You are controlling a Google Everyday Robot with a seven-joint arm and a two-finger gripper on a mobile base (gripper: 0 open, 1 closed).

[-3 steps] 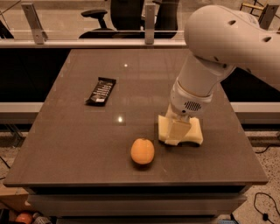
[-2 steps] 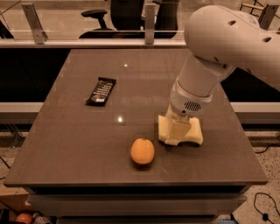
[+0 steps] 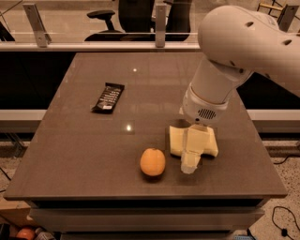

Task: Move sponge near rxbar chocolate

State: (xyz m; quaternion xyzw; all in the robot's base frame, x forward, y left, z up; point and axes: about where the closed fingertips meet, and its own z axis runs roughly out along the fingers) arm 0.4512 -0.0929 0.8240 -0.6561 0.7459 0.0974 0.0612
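The big white arm (image 3: 234,51) reaches in from the upper right and bends down over the right half of the dark brown table (image 3: 79,154). At its lower end the end effector (image 3: 194,151) is down on the sponge (image 3: 176,141), right on top of its middle. The pale parts of the tool blend closely with the pale yellow block, but the end effector is fully open and does not have hold of the sponge. One light-coloured piece juts past the sponge's near edge toward the front of the table.

The sponge lies flat on the table, in the right front part, with its wavy edge showing on the left of the tool and a corner showing on the right. Just beside it, to the left and slightly nearer the front edge, sits a round orange fruit (image 3: 153,161); the two are close but not touching.

The rxbar chocolate (image 3: 108,97) lies flat well apart from both, over on the left side and farther back. It is a slim black wrapper with rows of white lettering, angled a little, its lighter patch at the nearer end.

Behind the table runs a pale rail (image 3: 93,46) with upright posts, and beyond that stand dark office chairs (image 3: 133,14).
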